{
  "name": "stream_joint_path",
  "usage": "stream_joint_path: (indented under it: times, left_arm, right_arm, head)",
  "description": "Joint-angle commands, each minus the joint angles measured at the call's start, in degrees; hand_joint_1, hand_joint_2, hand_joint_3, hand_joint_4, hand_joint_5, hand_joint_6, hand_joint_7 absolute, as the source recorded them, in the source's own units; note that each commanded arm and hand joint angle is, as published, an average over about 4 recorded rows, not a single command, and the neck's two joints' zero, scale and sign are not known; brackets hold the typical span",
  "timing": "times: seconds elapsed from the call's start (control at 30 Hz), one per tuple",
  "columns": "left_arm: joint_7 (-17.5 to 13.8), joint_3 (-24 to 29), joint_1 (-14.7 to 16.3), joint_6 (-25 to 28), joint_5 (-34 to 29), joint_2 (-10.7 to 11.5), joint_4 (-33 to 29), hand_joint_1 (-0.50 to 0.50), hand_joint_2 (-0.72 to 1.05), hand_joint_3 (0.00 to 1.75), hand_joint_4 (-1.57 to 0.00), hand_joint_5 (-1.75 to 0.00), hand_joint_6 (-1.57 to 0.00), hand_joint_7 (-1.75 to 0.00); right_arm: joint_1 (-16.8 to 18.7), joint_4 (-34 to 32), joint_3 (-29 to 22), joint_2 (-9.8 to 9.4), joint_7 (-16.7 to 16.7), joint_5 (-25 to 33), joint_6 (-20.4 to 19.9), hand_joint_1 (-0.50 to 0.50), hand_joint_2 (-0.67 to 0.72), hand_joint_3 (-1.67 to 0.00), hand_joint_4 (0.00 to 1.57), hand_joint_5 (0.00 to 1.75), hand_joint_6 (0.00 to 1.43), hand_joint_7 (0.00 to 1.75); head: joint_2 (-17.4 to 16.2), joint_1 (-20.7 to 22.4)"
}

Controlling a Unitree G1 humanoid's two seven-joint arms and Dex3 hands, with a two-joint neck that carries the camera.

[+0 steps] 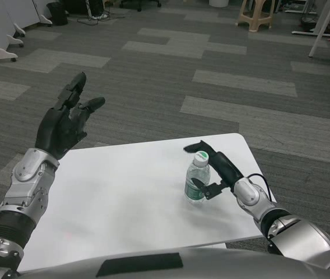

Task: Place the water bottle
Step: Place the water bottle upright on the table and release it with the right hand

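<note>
Right hand [211, 168] grips the upright water bottle [197, 180] on the white table [124, 197]. Left hand [66, 122] raised, fingers spread, holding nothing.

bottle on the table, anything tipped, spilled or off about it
Nothing stands out. The bottle stands upright on the white table, cap on, with no spill visible around it. The right hand is around it; the left hand is raised with fingers apart, holding nothing.
</note>
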Motion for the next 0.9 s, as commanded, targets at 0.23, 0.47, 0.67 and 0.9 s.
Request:
stream_joint_path:
  times: [0.23,0.47,0.67,0.9]
  left_arm:
    - [0.32,0.20,0.23,-0.18,-0.39,0.10,-0.28,-0.48,1.05,0.52,0.00,-0.82,0.00,0.00]
    - [0.32,0.20,0.21,-0.16,-0.41,0.10,-0.26,-0.48,1.05,0.52,0.00,-0.82,0.00,0.00]
    - [0.32,0.20,0.21,-0.16,-0.39,0.10,-0.26,-0.48,1.05,0.52,0.00,-0.82,0.00,0.00]
    - [0.32,0.20,0.21,-0.29,-0.44,0.10,-0.26,-0.48,1.05,0.52,0.00,-0.82,0.00,0.00]
  right_arm:
    - [1.05,-0.40,-2.91,-1.20,0.69,3.26,0.63,-0.38,-0.56,-1.33,0.00,0.00,0.00,0.00]
    - [2.00,-2.62,-5.24,-1.49,1.24,4.02,0.57,-0.38,-0.41,-1.19,0.00,0.00,0.00,0.00]
    - [2.44,-4.67,-5.33,-1.66,1.59,5.06,0.63,-0.38,-0.43,-1.11,0.00,0.00,0.00,0.00]
    - [2.55,-6.29,-4.78,-1.68,1.59,4.66,0.63,-0.35,-0.48,-1.11,0.00,0.00,0.00,0.00]
  head:
    - [-0.18,0.03]
    - [-0.18,-0.05]
    - [-0.05,0.06]
    - [-0.21,0.16]
